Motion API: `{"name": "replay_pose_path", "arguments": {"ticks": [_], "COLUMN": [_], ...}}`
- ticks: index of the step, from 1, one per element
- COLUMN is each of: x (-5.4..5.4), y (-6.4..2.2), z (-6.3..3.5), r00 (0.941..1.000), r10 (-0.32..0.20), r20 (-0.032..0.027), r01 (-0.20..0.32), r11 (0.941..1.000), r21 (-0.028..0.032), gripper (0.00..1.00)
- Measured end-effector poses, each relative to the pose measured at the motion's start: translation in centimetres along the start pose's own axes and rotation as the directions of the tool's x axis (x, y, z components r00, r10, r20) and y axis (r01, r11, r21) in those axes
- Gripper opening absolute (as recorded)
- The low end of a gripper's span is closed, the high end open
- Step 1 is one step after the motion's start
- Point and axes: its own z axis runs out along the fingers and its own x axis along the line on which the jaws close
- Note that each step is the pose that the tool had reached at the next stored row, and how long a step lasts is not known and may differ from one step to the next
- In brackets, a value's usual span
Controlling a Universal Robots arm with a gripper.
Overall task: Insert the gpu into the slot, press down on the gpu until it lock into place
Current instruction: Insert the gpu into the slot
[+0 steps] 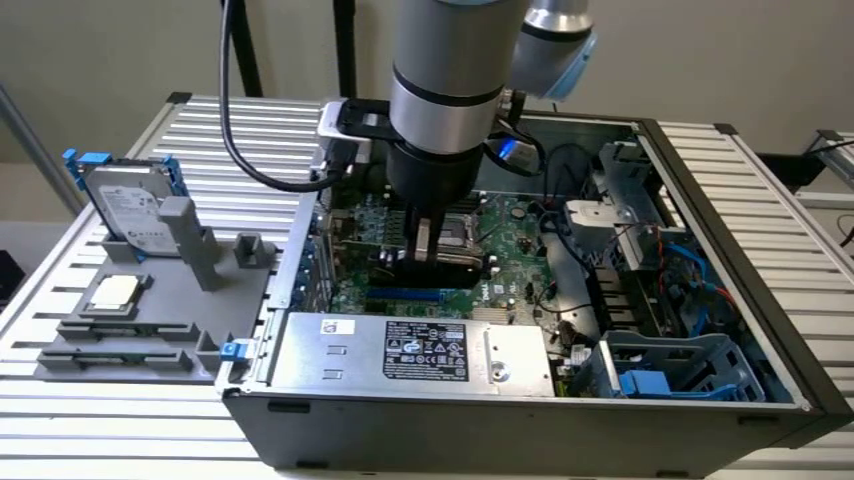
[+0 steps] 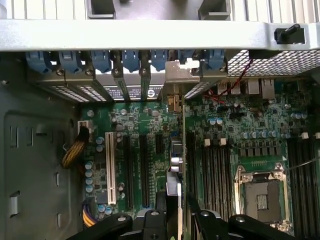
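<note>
White label (image 1: pixel 424 350) on the silver box (image 1: pixel 514 362), print too small to read. The card (image 1: pixel 434 272) stands on edge over the green board, just above the blue slot (image 1: pixel 400 296), long axis along the slot, metal end towards the case's rear wall. Pincer (image 1: pixel 430 255) pinches the card's top edge from above.

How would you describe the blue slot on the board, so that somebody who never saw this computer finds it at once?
In the open computer case, find the big silver box with a white label. Just beyond it on the green board lies a long narrow slot, under the black card in the gripper. Of the board's slots, it alone is bright blue.
</note>
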Motion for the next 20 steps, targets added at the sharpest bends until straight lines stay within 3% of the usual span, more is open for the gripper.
{"name": "replay_pose_path", "arguments": {"ticks": [7, 15, 20], "x": [-0.1, -0.1, -0.1], "y": [0.11, 0.15, 0.13], "z": [0.7, 1.26, 1.46], "r00": [1.0, 1.0, 1.0], "r10": [0.0, 0.001, -0.002], "r20": [-0.0003, -0.0007, -0.0009], "r01": [0.0, -0.001, 0.002], "r11": [1.0, 0.9999, 0.9999], "r21": [-0.0033, -0.0114, -0.0123], "gripper": [0.26, 0.26, 0.26]}}
